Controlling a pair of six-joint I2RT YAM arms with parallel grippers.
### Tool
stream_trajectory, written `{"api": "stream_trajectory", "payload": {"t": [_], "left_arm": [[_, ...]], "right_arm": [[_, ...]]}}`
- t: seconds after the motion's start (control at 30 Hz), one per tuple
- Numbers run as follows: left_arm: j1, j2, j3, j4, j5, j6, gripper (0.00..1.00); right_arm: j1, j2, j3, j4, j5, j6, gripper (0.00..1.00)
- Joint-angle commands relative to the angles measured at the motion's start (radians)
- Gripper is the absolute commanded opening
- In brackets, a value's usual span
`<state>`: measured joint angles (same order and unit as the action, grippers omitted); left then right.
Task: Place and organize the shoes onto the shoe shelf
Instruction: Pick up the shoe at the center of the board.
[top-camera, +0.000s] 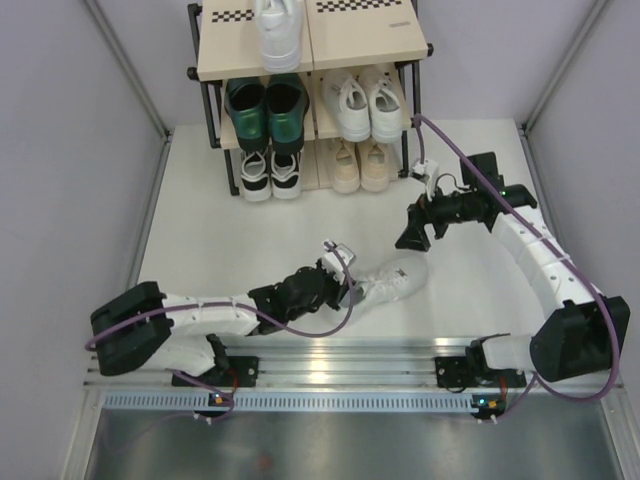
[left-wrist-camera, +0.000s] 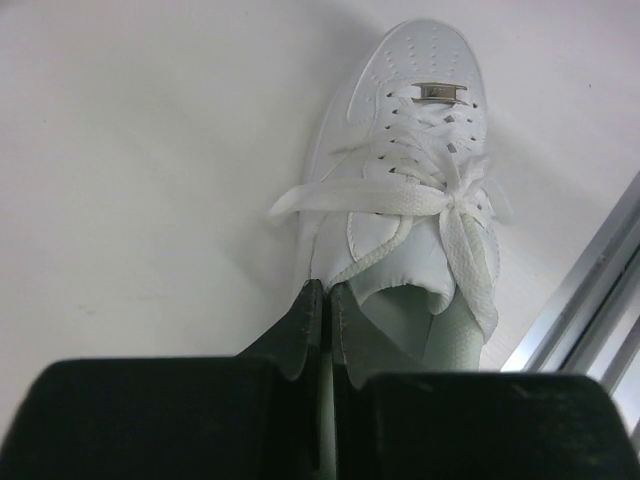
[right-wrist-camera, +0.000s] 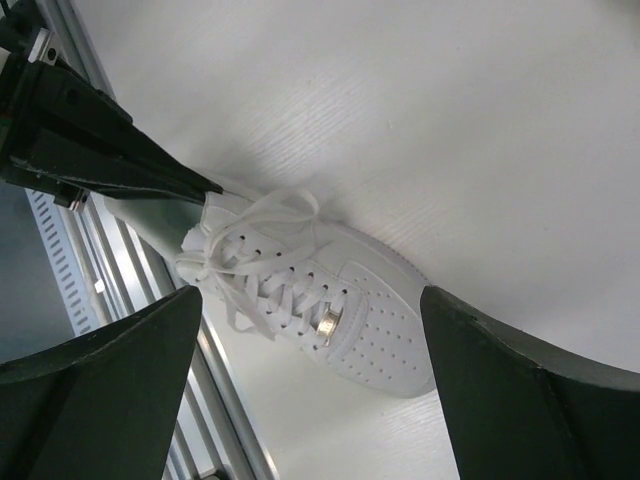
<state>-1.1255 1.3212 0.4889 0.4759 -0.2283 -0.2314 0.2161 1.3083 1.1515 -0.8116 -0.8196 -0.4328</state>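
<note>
The shoe shelf (top-camera: 370, 42) is nearly filled at the worktop's (top-camera: 200, 230) far edge. One white sneaker (top-camera: 400, 278) is seen near the arms; light and soft-collared, it is judged best pinched at the heel, where the left tool (top-camera: 350, 288) is clamped. The right tool (top-camera: 412, 238) is held apart.

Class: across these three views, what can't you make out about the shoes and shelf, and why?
Top view: far side of the shoe shelf and far end of the top white sneaker, cut off by the upper edge.
Top view: far ends of the black-and-white sneakers and beige sneakers, under the middle board.
Left wrist view: heel of the loose white sneaker, behind the left gripper, jaws shut on its collar.
</note>
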Motion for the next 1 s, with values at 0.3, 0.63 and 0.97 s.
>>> {"api": "stream_trajectory", "payload": {"t": [0.3,0.63,0.97], "left_arm": [[-0.002,-0.451,0.0,-0.118,-0.086,0.004,0.0],[0.001,-0.639,0.155,-0.39,-0.235,0.059,0.0],[0.007,-0.551,0.525,-0.519,-0.374,0.182,0.0]], "right_arm": [[-0.055,-0.044,-0.004,0.023,-0.069,0.006,0.91],[-0.197,-0.067,0.04,0.005,-0.133,0.011,0.91],[-0.452,-0.064,-0.041,-0.04,-0.282,-0.063,0.91]]}}
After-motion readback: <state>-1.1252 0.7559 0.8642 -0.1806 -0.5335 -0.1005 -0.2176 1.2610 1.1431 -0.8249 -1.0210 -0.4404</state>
